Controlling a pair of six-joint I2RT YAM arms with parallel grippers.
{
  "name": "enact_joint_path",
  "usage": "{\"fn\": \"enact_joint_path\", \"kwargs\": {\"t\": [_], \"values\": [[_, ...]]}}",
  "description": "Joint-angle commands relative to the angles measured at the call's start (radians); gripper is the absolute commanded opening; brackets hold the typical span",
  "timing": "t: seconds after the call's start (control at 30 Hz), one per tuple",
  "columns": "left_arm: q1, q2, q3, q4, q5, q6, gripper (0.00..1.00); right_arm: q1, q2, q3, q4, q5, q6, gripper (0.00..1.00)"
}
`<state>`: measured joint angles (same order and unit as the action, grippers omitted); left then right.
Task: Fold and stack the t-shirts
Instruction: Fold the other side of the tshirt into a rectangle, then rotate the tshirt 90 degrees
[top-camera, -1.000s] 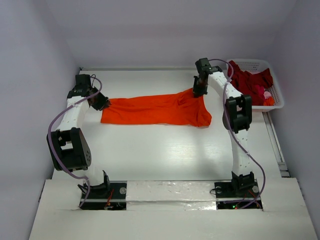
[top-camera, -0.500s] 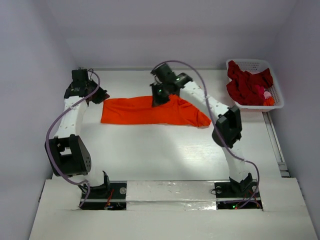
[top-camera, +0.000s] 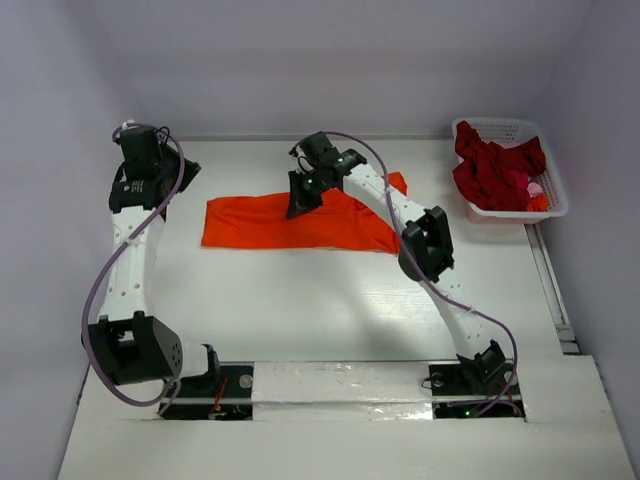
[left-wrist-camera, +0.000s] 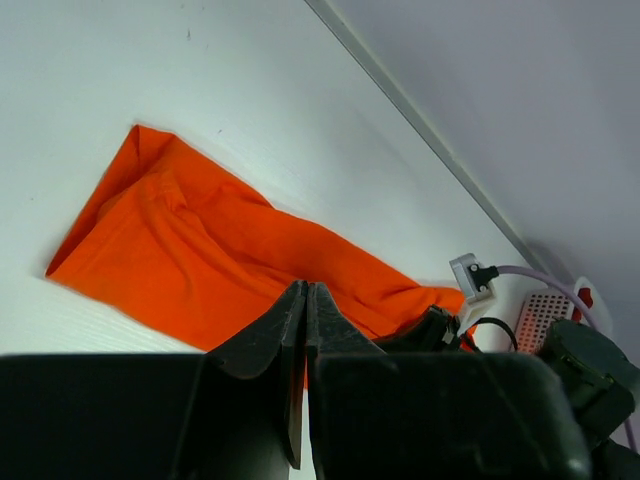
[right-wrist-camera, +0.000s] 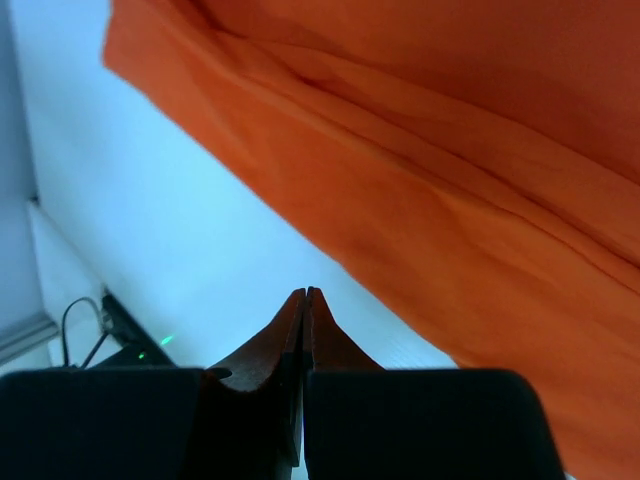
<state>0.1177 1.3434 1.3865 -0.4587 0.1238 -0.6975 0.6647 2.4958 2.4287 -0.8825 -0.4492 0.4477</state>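
The bright orange t-shirt (top-camera: 260, 222) lies spread in a long band on the white table. It also shows in the left wrist view (left-wrist-camera: 200, 260) and the right wrist view (right-wrist-camera: 450, 200). My right gripper (top-camera: 298, 200) is over the shirt's upper middle edge. Its jaws (right-wrist-camera: 305, 292) are shut with nothing between them, and bare table shows between the tips and the cloth. My left gripper (top-camera: 172, 175) is raised beyond the shirt's left end. Its jaws (left-wrist-camera: 305, 287) are shut and empty. The dark red t-shirts (top-camera: 495, 165) are heaped in the basket.
The white lattice basket (top-camera: 556, 195) stands at the back right corner and holds the dark red shirts plus a bit of pink and orange cloth. The right arm reaches across the shirt's right half. A raised rail runs along the table's right edge (top-camera: 548, 280).
My right gripper swept left from the shirt's upper right corner to its middle, and the cloth's right end shifted. My left arm lifted and drew back from the shirt's left end.
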Motion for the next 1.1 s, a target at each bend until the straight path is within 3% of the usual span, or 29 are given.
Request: {"fn": "enact_joint_path", "kwargs": {"t": [0.0,0.23,0.47,0.7,1.07], "values": [[-0.003,-0.023,-0.047,0.06,0.026,-0.008,0.0,0.035,-0.031,0.027,0.106,-0.138,0.029,0.0],[-0.003,0.098,-0.176,0.141,0.077,0.001,0.0,0.035,-0.236,-0.123,0.074,0.042,-0.032,0.0],[-0.003,0.215,-0.181,0.18,0.082,0.003,0.0,0.035,-0.512,-0.157,-0.019,0.309,-0.047,0.0],[-0.013,0.339,-0.152,0.198,0.099,0.021,0.0,0.026,-0.661,-0.091,-0.084,0.325,0.008,0.0],[-0.052,0.415,-0.141,0.178,0.076,0.019,0.0,0.026,-0.753,-0.178,-0.101,0.359,0.009,0.0]]}}
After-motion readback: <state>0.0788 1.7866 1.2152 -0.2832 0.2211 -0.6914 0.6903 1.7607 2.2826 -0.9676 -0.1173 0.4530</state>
